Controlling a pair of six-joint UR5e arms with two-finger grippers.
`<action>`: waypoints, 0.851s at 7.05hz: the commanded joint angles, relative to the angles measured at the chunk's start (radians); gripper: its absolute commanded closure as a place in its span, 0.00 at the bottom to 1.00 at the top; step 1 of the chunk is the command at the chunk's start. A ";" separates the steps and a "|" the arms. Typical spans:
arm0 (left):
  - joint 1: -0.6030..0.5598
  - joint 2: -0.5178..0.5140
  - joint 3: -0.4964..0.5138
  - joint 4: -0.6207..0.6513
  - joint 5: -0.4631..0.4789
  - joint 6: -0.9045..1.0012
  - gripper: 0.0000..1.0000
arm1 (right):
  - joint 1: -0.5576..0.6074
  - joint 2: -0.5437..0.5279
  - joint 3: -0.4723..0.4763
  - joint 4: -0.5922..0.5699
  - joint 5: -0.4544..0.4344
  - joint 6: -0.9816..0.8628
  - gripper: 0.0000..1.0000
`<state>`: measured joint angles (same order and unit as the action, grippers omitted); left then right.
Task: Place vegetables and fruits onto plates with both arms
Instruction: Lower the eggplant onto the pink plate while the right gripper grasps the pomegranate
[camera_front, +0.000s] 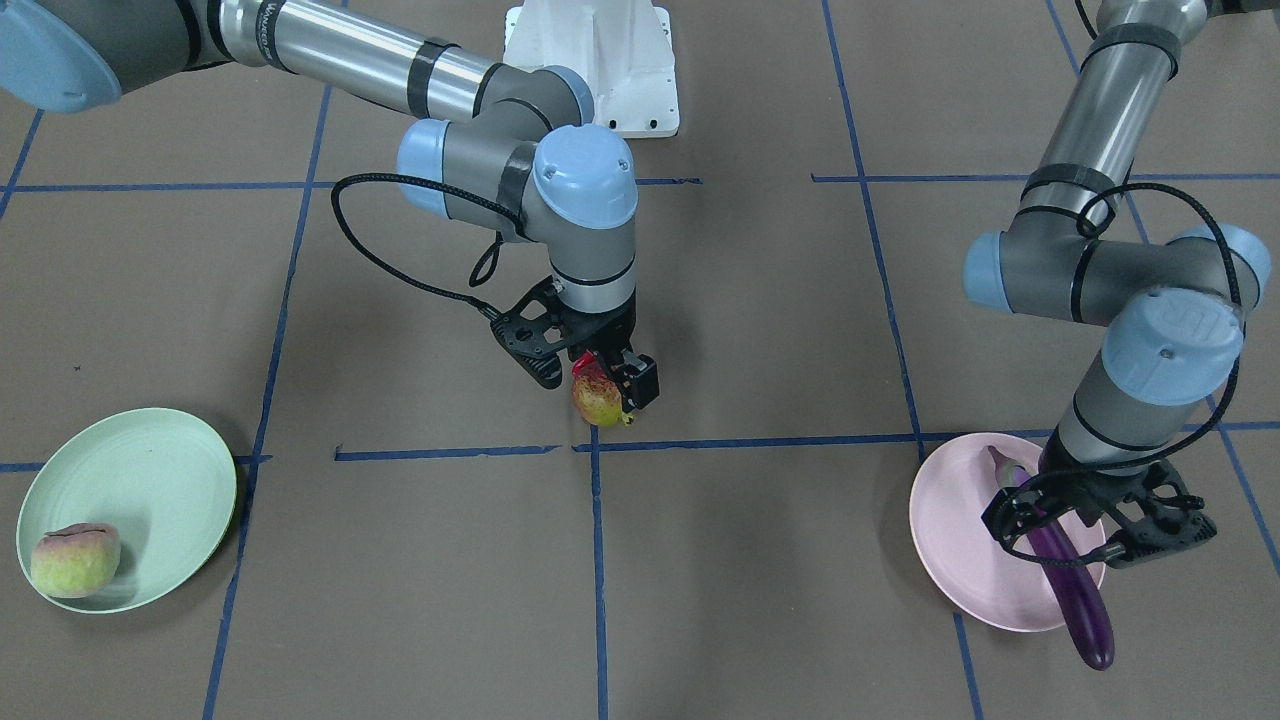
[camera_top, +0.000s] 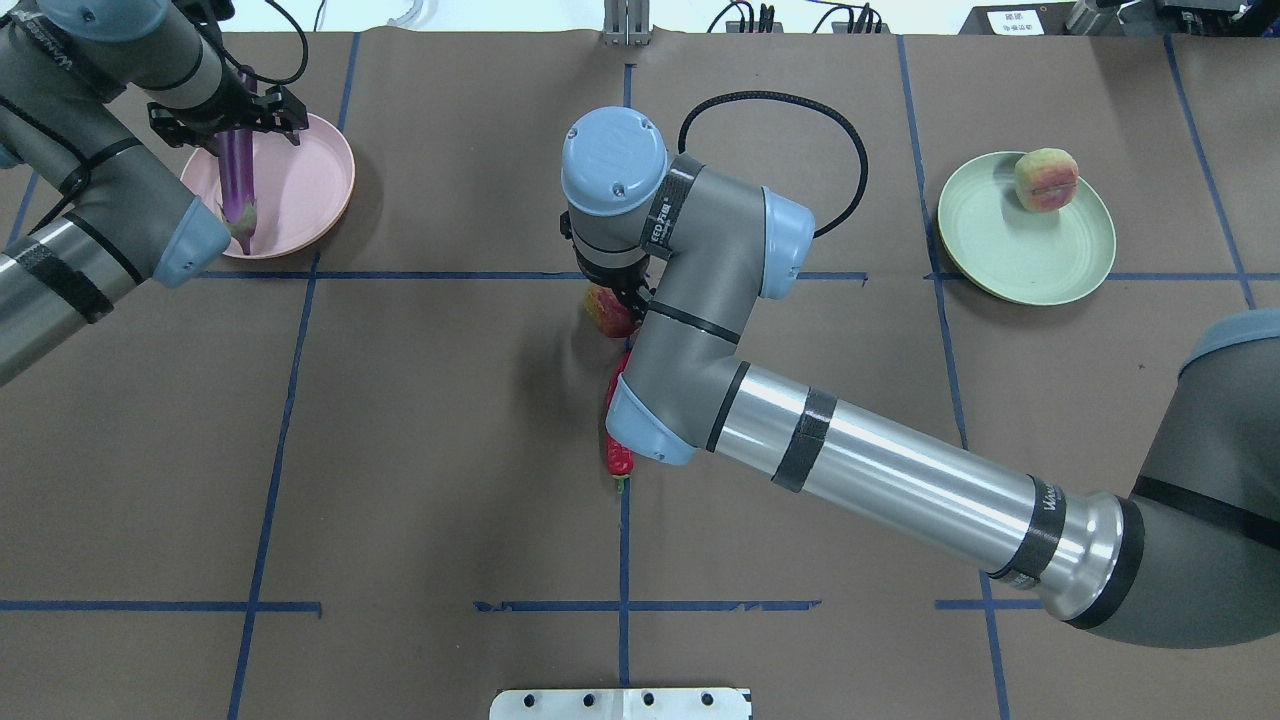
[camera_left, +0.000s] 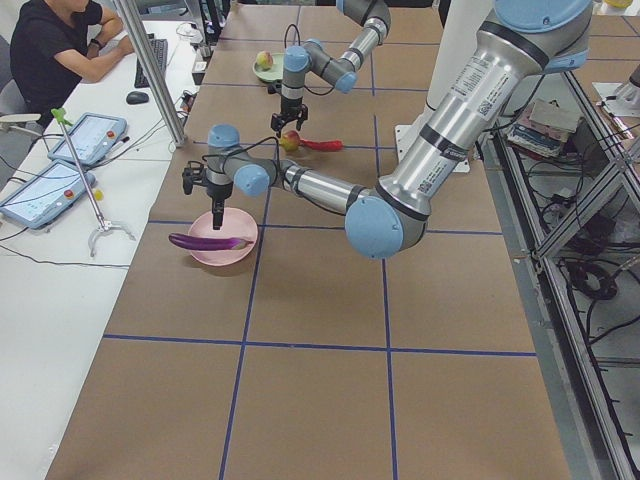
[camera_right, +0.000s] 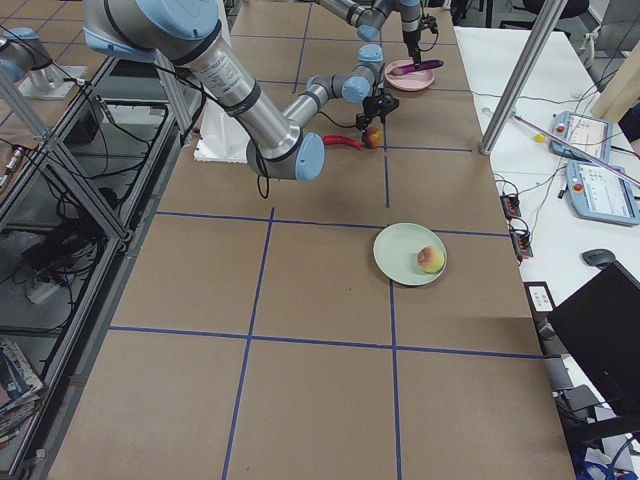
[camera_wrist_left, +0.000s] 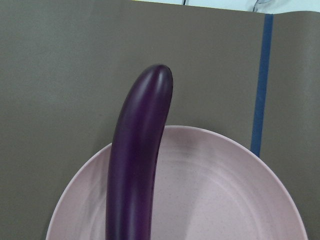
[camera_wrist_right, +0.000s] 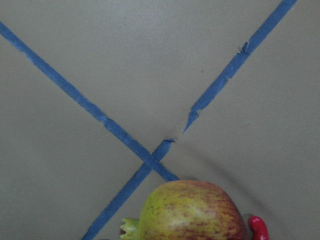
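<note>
The purple eggplant lies across the pale pink plate, its tip past the rim. My left gripper is open above it; the fingers are in view. In the left wrist view the eggplant runs over the plate. My right gripper is open above the pomegranate near a tape crossing. The red chili lies on the table just behind it, partly under the right arm. The peach sits on the mint green plate.
The white fixed base stands at the table's robot side. Blue tape lines grid the brown table. In the exterior left view an operator sits at a side desk with tablets beyond the table edge.
</note>
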<state>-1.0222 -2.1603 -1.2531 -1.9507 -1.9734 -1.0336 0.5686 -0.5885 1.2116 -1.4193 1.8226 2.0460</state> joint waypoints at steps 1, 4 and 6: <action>0.020 0.002 -0.072 0.001 -0.083 -0.130 0.00 | -0.022 -0.005 -0.023 0.005 -0.022 -0.004 0.00; 0.091 0.004 -0.231 0.000 -0.211 -0.238 0.00 | -0.024 -0.002 -0.015 0.003 -0.086 -0.007 0.99; 0.193 0.056 -0.356 0.000 -0.205 -0.249 0.00 | 0.090 -0.093 0.093 0.002 0.004 -0.111 1.00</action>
<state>-0.8834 -2.1274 -1.5390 -1.9510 -2.1763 -1.2704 0.5921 -0.6198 1.2357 -1.4168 1.7712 2.0064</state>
